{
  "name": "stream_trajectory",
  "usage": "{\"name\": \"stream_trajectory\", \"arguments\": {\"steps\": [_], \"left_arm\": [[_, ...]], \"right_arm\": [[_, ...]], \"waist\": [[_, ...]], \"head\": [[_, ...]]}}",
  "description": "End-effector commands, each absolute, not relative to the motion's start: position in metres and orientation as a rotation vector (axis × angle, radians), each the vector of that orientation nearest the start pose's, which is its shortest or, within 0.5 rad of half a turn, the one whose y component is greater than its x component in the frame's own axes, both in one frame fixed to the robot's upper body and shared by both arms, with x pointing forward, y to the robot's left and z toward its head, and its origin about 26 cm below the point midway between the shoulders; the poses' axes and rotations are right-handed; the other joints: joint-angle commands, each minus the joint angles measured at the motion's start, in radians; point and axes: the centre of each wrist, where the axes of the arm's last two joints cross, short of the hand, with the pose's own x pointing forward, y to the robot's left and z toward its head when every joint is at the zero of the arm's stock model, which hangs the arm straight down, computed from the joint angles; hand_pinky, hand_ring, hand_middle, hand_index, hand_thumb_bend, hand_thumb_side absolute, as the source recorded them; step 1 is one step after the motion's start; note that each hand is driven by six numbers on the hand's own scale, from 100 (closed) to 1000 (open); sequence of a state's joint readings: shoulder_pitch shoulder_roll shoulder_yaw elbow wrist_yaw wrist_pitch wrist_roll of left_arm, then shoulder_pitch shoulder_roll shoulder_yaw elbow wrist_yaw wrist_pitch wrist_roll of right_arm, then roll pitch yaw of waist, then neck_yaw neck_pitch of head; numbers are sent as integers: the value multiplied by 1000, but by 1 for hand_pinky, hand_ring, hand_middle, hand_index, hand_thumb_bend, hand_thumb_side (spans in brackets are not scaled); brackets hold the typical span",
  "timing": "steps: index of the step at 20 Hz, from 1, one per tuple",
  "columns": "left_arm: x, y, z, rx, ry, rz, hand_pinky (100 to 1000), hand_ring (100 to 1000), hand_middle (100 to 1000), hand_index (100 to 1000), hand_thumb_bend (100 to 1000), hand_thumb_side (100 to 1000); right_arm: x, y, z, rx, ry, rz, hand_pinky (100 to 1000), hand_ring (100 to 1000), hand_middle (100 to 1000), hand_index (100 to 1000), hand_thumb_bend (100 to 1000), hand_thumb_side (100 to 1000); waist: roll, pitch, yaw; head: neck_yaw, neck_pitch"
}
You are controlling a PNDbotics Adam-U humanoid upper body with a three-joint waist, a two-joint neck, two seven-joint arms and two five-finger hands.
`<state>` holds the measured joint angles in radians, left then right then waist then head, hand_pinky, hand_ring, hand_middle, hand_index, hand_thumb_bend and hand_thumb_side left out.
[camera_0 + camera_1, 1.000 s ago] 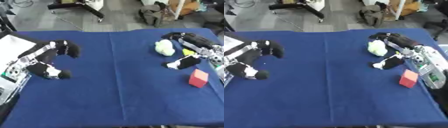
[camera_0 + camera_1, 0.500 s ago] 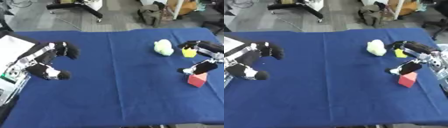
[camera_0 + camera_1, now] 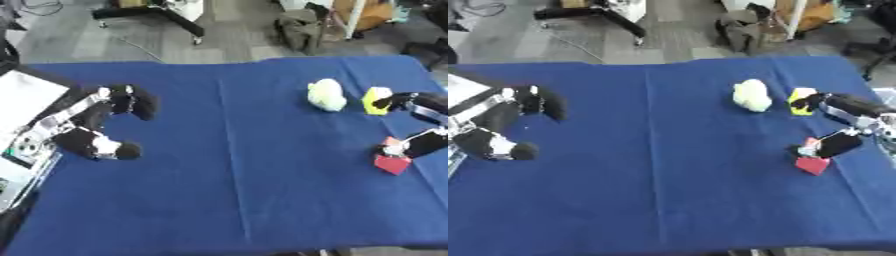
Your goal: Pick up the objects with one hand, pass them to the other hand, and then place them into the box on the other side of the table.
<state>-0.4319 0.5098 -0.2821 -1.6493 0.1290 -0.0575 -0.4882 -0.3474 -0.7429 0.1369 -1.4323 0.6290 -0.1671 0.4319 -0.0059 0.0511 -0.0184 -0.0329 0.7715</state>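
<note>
**Evidently a light, rigid block to pinch**

Right robot hand (image 3: 837,125) hangs spread over the red block (image 3: 812,164) at the worktop's (image 3: 667,190) right edge. Block looks stiff and light; pinching opposite flat faces seems safest.

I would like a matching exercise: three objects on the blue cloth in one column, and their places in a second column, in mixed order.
Things:
1. pale plush
2. yellow object
3. red block

Places:
A. nearest the table's front edge, under the right hand's lower fingertip
B. by the right hand's upper fingertip
C. left of the other two, untouched

Pairs: 1-C, 2-B, 3-A
</note>
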Motion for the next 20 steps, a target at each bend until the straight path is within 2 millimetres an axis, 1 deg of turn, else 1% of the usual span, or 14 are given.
{"name": "stream_trajectory", "arguments": {"steps": [1,20], "left_arm": [[354,251,157,-237,-1807,-1136,722,669,648,766,799,488],[354,251,155,-238,-1806,-1130,717,667,646,765,796,489]], "right_arm": [[352,-398,145,-794,-1211,1501,859,846,833,918,474,435],[353,-428,108,-794,-1024,1454,851,829,798,897,449,391]], "waist": [[-2,-11,0],[1,-10,3]], "head": [[0,-1],[-2,-1]]}}
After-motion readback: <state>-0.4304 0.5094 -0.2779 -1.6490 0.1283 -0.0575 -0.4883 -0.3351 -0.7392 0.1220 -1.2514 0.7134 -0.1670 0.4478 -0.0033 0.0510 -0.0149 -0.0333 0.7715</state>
